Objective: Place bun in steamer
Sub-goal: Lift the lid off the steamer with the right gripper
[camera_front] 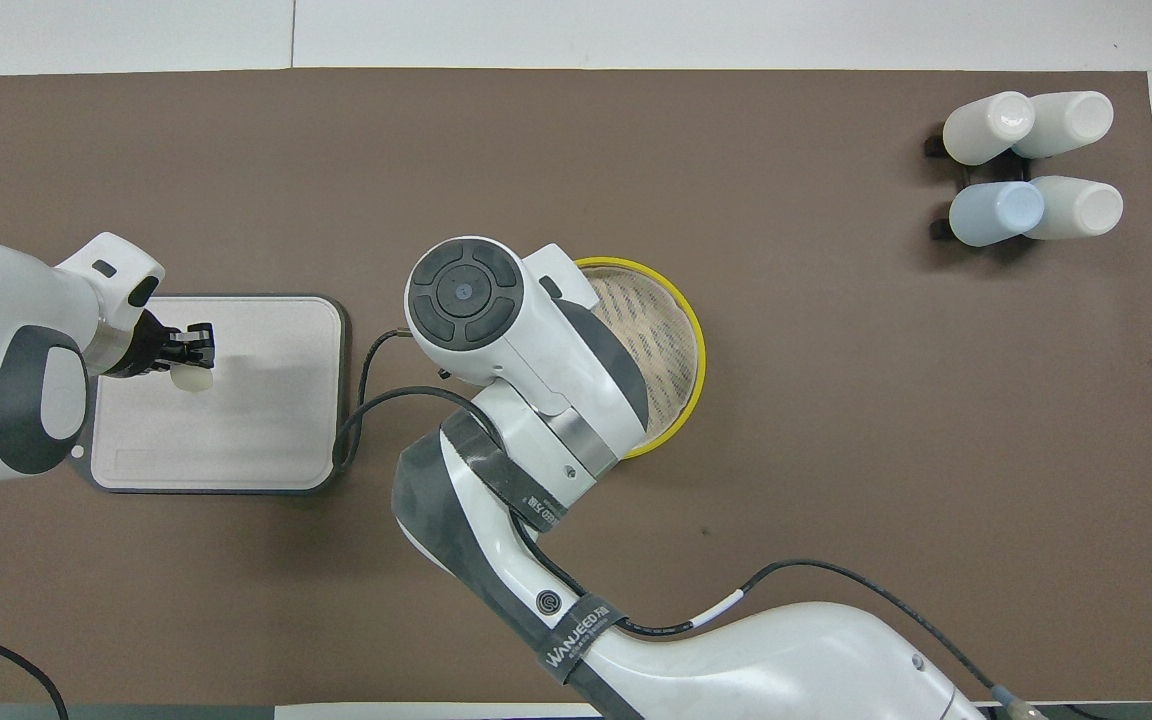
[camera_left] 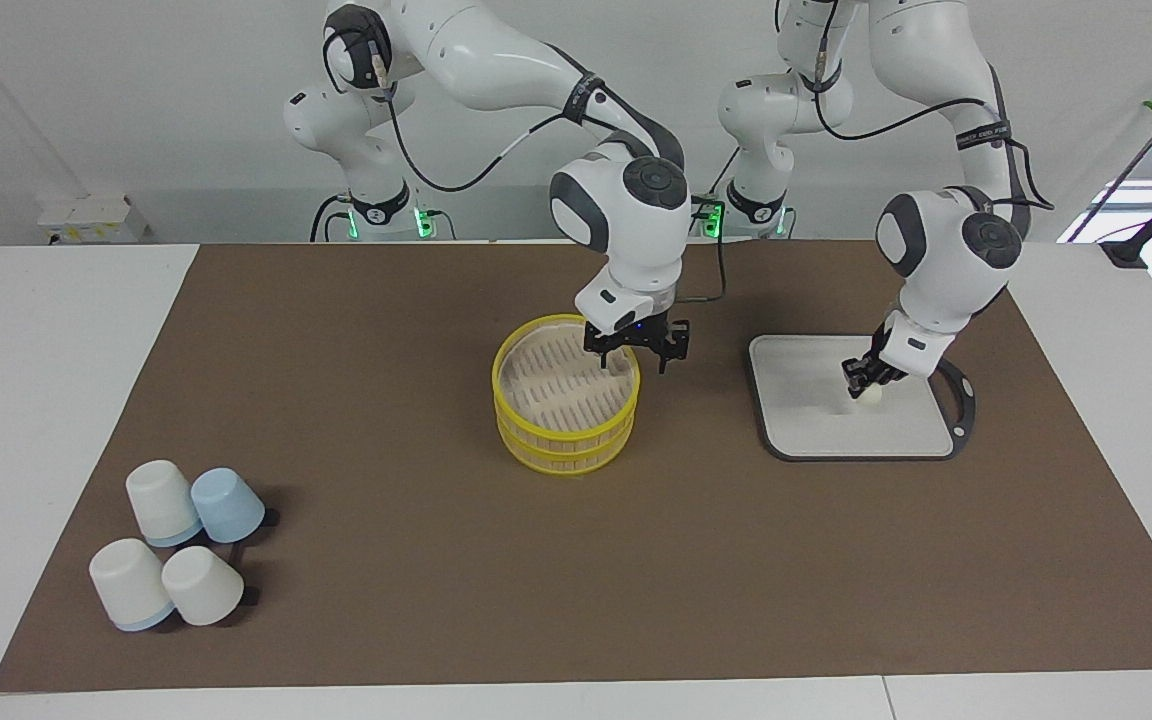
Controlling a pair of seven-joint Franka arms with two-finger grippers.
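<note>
Right now the bun (camera_left: 869, 394) sits pinched at the fingertips of the left tool (camera_left: 862, 379), low over the grey-white board (camera_left: 896, 430) near the left arm's end of the tabletop (camera_left: 436, 600); whether it has cleared the board I cannot tell. The tool is closed on it from above, gripping only its upper part. That shallow hold is the main risk: soft dough could squash, slip or roll out on the carry to the steamer (camera_left: 566, 405), which stands mid-tabletop, well apart from the board. A second risk is crowding. The right tool (camera_left: 636, 345) hangs with its jaws spread and nothing in them, just over the steamer's rim on the side toward the board, so an incoming arm could clip it or the yellow rim. The 4 cups (camera_left: 176, 545) by the corner at the right arm's end are out of the way.
</note>
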